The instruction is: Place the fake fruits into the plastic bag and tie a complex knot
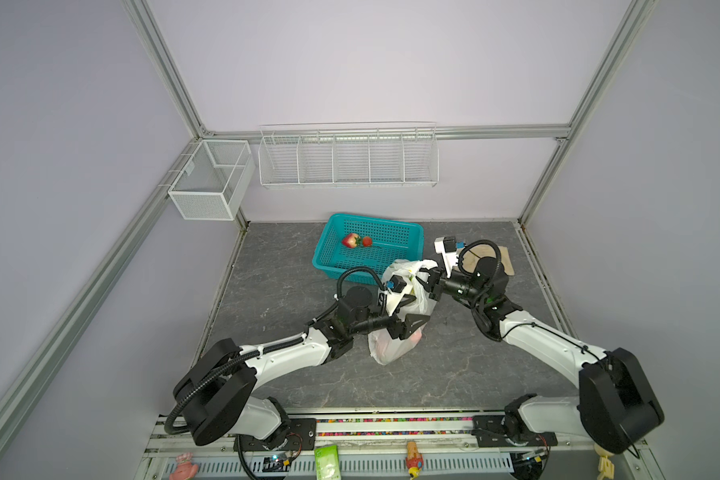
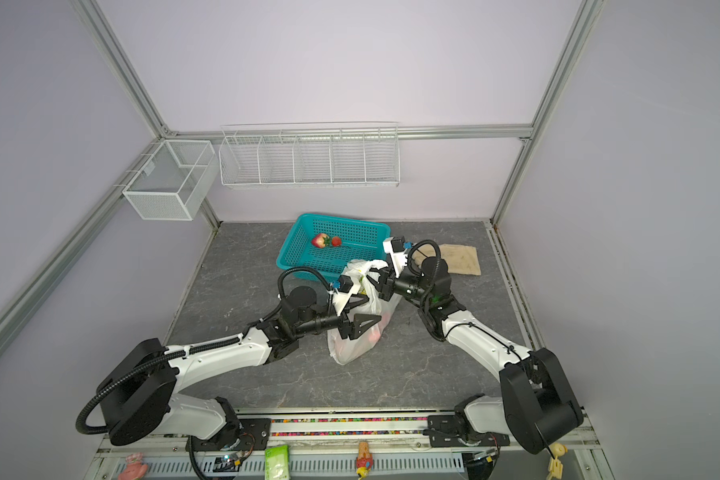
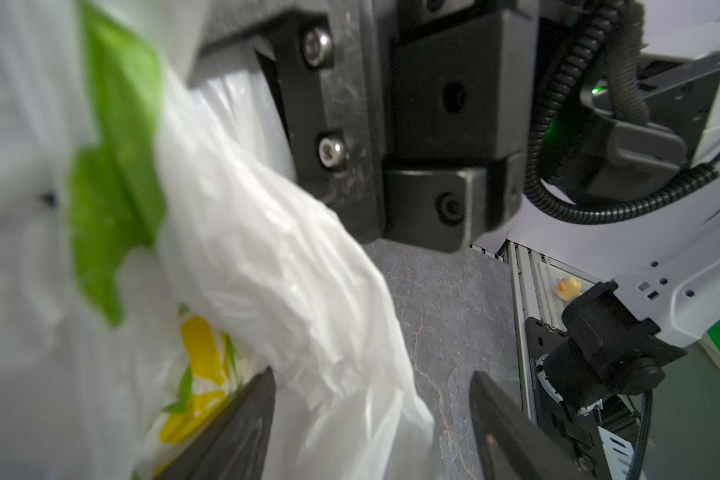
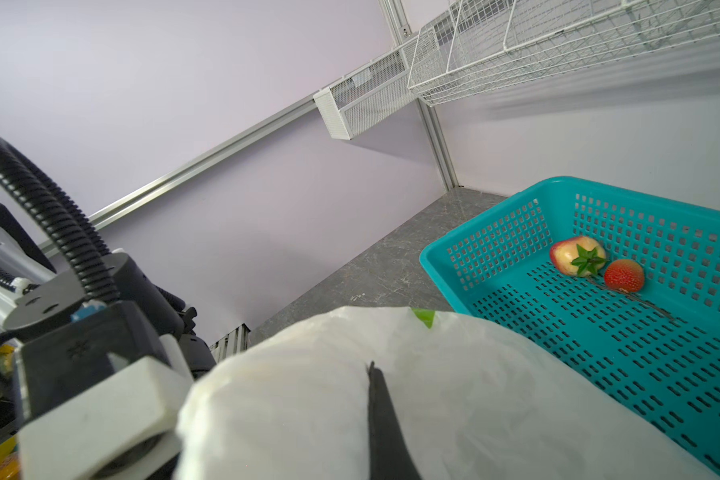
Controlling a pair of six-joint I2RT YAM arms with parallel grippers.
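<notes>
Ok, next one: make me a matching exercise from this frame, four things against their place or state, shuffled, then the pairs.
1 left gripper
2 right gripper
3 two fake fruits
4 beige cloth

A shut on the plastic bag
B flat on the table, by the right arm
C open, jaws apart
D in the teal basket

Pairs: 1-C, 2-A, 3-D, 4-B

- plastic bag (image 1: pixel 385 351): translucent white, yellow lemon-slice and green leaf print
- basket (image 1: pixel 375 219): teal lattice
- strawberry (image 4: pixel 624 275): red
- neighbouring fruit (image 4: pixel 566 251): red-yellow, green cap
- tabletop (image 1: pixel 287 270): grey, marbled
</notes>
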